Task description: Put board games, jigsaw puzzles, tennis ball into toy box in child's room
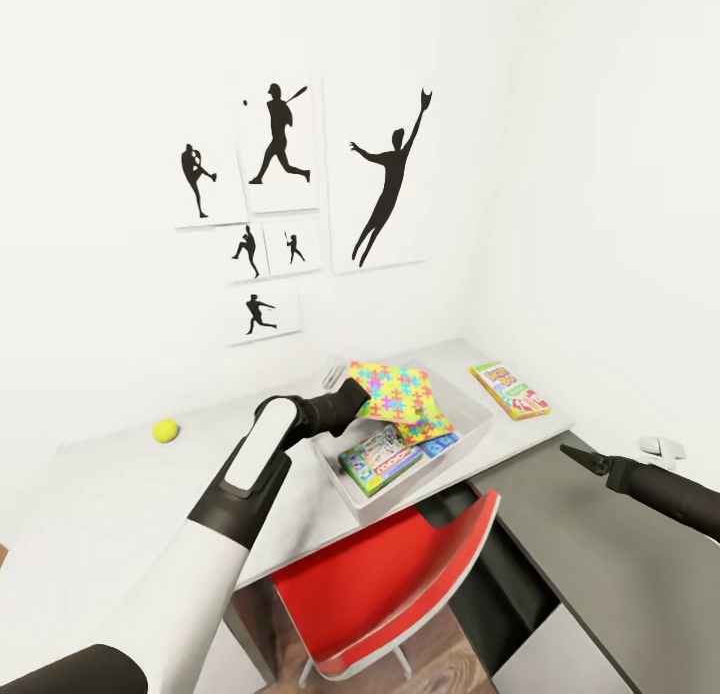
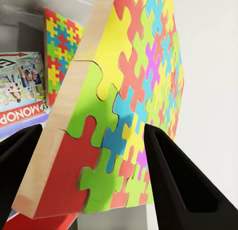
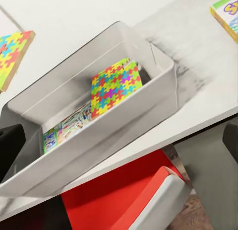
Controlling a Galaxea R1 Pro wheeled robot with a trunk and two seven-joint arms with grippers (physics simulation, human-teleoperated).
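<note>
A: What is seen on the table (image 1: 120, 494)?
B: The toy box (image 1: 470, 411), a tennis ball (image 1: 165, 431), one board game (image 1: 510, 390); silhouette prints (image 1: 385, 179) hang above.
A: And the grippers?
B: A jigsaw puzzle (image 2: 129, 106) is pinched by the left gripper (image 2: 91, 155) over the box; the right gripper (image 1: 583, 459) looks open.

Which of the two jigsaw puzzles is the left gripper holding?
The upper jigsaw puzzle, tilted above the toy box between the left gripper fingers; the other jigsaw leans inside the box.
</note>
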